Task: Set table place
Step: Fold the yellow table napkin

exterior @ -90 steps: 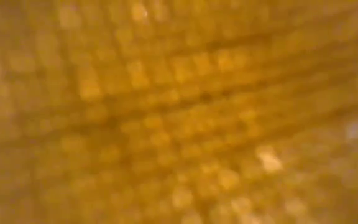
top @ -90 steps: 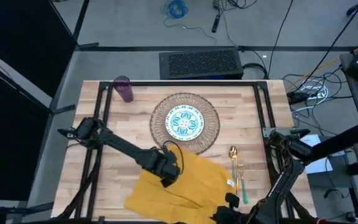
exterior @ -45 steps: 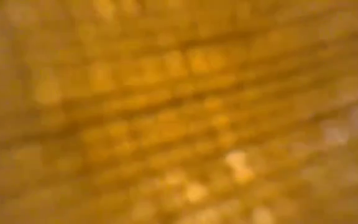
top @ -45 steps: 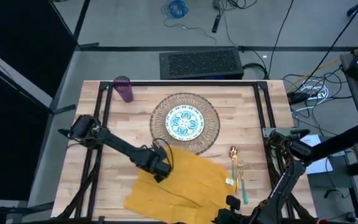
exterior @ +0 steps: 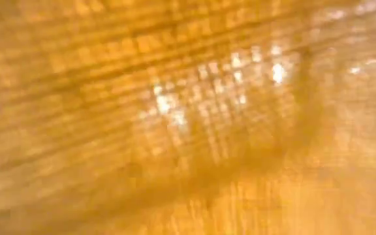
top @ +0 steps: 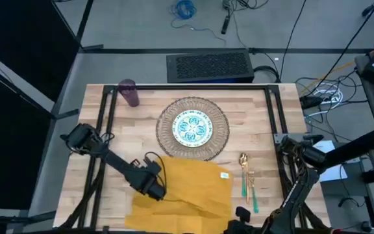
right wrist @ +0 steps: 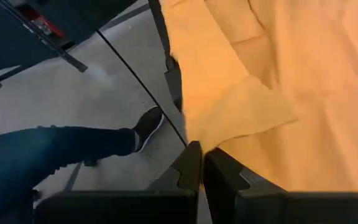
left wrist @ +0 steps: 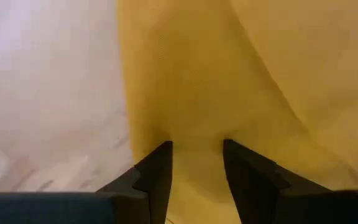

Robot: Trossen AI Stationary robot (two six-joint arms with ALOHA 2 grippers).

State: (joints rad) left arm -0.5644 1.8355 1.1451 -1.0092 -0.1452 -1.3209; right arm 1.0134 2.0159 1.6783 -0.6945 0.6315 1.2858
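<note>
Already the plate (top: 193, 127) rests on the mat (top: 221, 118), with cutlery (top: 246, 175) and cup (top: 129, 92) placed. The right (right wrist: 202, 163) gripper pinches the unfolded napkin (top: 187, 188), fingers closed on cloth, the left open above it; folding remains.

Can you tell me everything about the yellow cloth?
The napkin is mustard-yellow woven cloth, creased and partly folded over itself, with a small white tag by one corner. It lies on the table's near edge, just below the straw mat. The left gripper is open above its left edge; the right gripper pinches a corner.
</note>
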